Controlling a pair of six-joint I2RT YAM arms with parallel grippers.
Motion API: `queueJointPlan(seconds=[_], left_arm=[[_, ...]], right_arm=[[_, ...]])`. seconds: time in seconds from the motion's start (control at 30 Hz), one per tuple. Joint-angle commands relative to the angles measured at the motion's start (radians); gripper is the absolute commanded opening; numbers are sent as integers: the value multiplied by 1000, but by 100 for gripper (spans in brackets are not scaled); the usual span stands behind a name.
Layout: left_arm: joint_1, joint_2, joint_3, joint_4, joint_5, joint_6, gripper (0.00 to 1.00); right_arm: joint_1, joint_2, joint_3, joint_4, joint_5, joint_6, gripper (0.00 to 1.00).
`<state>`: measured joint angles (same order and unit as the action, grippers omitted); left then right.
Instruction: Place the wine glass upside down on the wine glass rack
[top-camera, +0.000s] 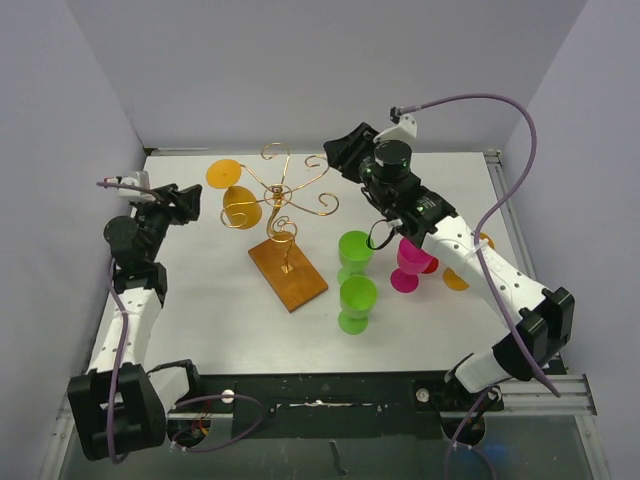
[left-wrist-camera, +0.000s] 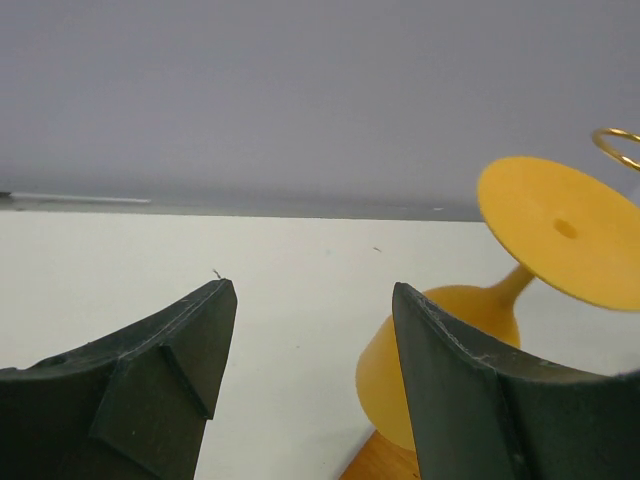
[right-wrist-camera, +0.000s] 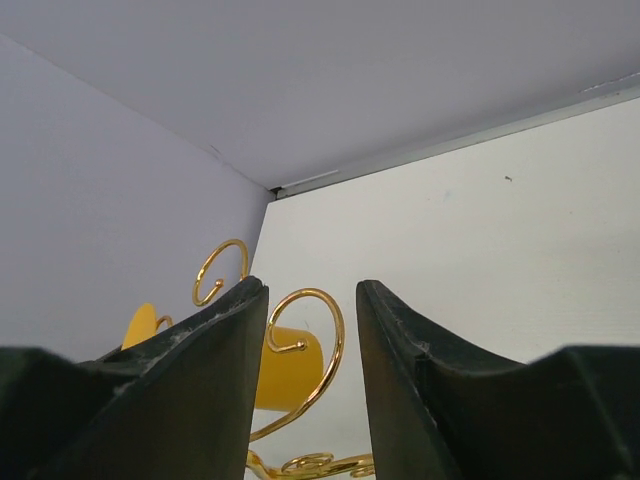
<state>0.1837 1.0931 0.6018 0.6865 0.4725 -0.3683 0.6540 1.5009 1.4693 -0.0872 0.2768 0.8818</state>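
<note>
The gold wire rack (top-camera: 285, 195) stands mid-table on its brown wooden base (top-camera: 288, 272). A yellow-orange wine glass (top-camera: 238, 205) hangs on the rack's left arm, foot up and bowl down, a little tilted. My left gripper (top-camera: 192, 203) is open and empty just left of the glass. In the left wrist view the glass (left-wrist-camera: 545, 230) is beyond my right finger (left-wrist-camera: 470, 380), apart from it. My right gripper (top-camera: 340, 150) is open by the rack's right arm. In the right wrist view a gold spiral (right-wrist-camera: 328, 340) and the glass bowl (right-wrist-camera: 290, 370) show between my fingers.
Two green glasses (top-camera: 354, 250) (top-camera: 358, 300) stand upright right of the wooden base. A pink glass (top-camera: 410, 265), a red one behind it and an orange one (top-camera: 455, 277) sit under my right arm. White walls close in the back and both sides.
</note>
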Motion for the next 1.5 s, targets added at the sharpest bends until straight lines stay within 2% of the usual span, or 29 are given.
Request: queueJointPlan(seconds=[0.0,0.1,0.2,0.3,0.4,0.5,0.63,0.77,0.9,1.13,1.27,1.47], left_arm=[[0,-96,134,-421,-322,27,62],[0,-147,200,-660,-447,4,62],[-3,-189,259,-832,-489,-1,63],[-51,-234,301,-927,-465,22,66],[-94,-267,366,-1003,-350,65,67],[-128,-283,450,-1083,-331,98,67],[-166,-298,550,-1186,-322,117,68],[-205,-328,596,-1197,-164,153,71],[-239,-373,603,-1153,-37,195,71],[-289,-417,594,-1102,15,219,71],[-309,-405,604,-1089,46,216,71],[-329,-395,630,-1074,44,228,72]], right_arm=[[-10,-92,21,25,-27,-45,45],[-16,-144,9,-31,-9,-100,54],[-17,-216,-16,-137,27,-176,57],[-20,-282,-57,-265,55,-246,59],[-22,-335,-105,-401,75,-304,59],[-22,-368,-159,-531,84,-334,58],[-24,-373,-231,-583,41,-365,57],[-23,-302,-242,-594,-20,-373,54],[-25,-207,-224,-605,0,-351,49],[-51,-108,-212,-574,-13,-328,41],[-68,-78,-221,-558,-22,-319,32],[-116,-77,-259,-509,-114,-319,14]])
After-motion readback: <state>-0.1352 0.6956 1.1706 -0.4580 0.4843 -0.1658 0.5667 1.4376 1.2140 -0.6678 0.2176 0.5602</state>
